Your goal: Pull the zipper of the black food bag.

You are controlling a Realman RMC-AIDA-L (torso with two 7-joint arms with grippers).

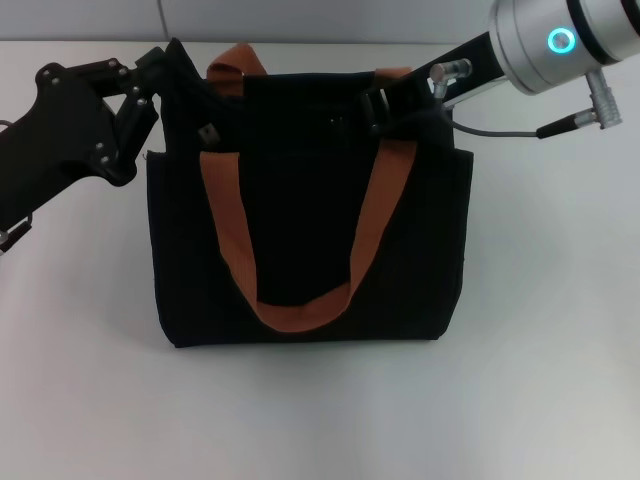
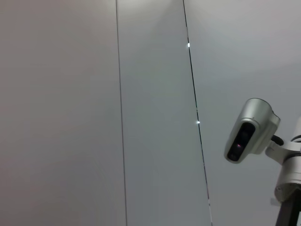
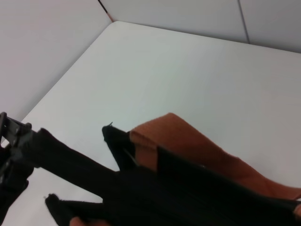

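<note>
White table [image 1: 560,380] before pale panelled wall [image 2: 61,113].

My left gripper [image 1: 165,75] reaches in from my left, fingers pinched together; my right gripper [image 1: 385,105] extends from upper right, fingers hidden.

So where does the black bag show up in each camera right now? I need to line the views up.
Head view: the black bag fills the middle, standing on the white table, with the left gripper at its upper left corner.
Left wrist view: not in it; only wall panels and a camera.
Right wrist view: its top edge runs along the lower part.
Shared landmark: the orange handle.
</note>
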